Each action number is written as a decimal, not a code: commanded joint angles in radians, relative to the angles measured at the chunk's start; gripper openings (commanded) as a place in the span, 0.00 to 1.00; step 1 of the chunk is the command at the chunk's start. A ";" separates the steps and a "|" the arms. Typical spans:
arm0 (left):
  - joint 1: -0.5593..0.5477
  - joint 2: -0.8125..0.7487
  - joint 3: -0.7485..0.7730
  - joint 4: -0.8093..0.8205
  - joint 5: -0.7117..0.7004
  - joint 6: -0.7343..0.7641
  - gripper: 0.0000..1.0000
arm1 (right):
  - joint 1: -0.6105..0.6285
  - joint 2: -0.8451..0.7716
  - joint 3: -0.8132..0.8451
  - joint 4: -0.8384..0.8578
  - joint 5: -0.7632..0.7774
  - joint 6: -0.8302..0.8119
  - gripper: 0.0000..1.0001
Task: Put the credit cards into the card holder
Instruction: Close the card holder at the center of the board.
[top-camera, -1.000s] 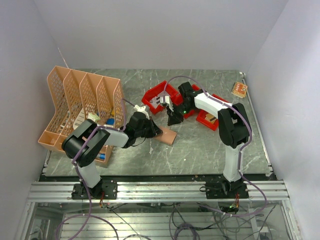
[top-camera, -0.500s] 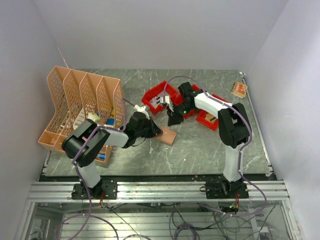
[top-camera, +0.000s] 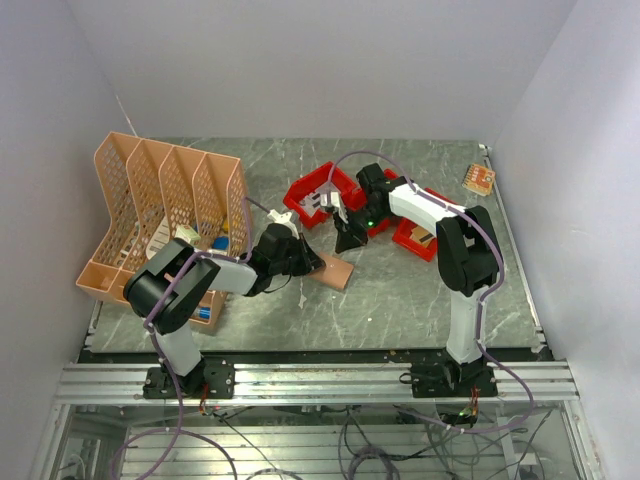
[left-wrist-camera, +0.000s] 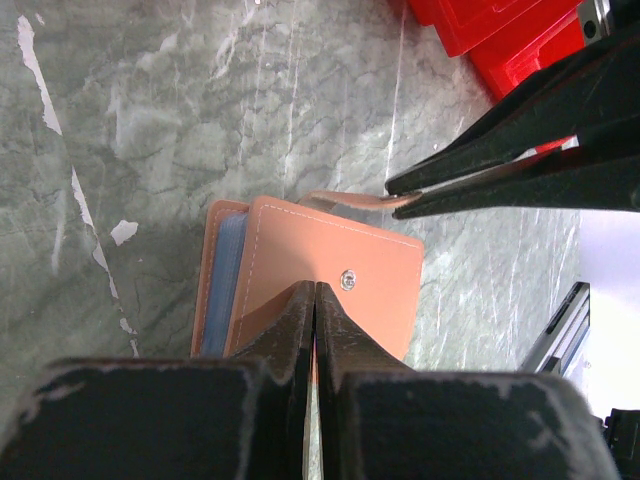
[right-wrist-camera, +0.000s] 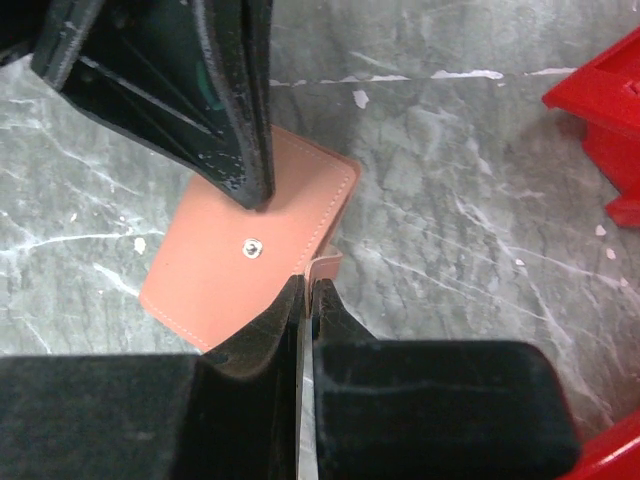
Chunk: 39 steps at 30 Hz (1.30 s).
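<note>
The tan card holder (top-camera: 332, 271) lies closed on the grey marble table, snap (right-wrist-camera: 253, 247) facing up. My left gripper (left-wrist-camera: 316, 291) is shut, its tips pressing on the holder's top flap (left-wrist-camera: 340, 255). My right gripper (right-wrist-camera: 305, 287) is shut on the holder's thin strap tab (right-wrist-camera: 328, 266) at the edge, also seen as the strap (left-wrist-camera: 345, 199) in the left wrist view. A blue edge (left-wrist-camera: 217, 290) shows along the holder's side; I cannot tell whether it is one of the credit cards. No loose credit cards show.
Three red plastic bins (top-camera: 322, 188) (top-camera: 428, 236) stand behind and under the right arm. A peach mesh file rack (top-camera: 165, 200) fills the left side. A small orange-brown object (top-camera: 478, 179) lies at the far right corner.
My right gripper's fingers have closed onto the strap tab. Both arms and the card holder stay where they were.
</note>
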 joint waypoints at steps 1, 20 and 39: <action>0.007 0.022 -0.009 -0.074 0.007 0.035 0.07 | -0.002 -0.017 -0.012 -0.064 -0.087 -0.067 0.00; 0.007 0.055 -0.025 -0.022 0.038 0.019 0.07 | 0.016 -0.113 -0.252 0.241 -0.109 0.204 0.00; 0.007 0.034 -0.029 -0.041 0.037 0.026 0.07 | 0.007 -0.112 -0.187 0.077 0.013 0.179 0.00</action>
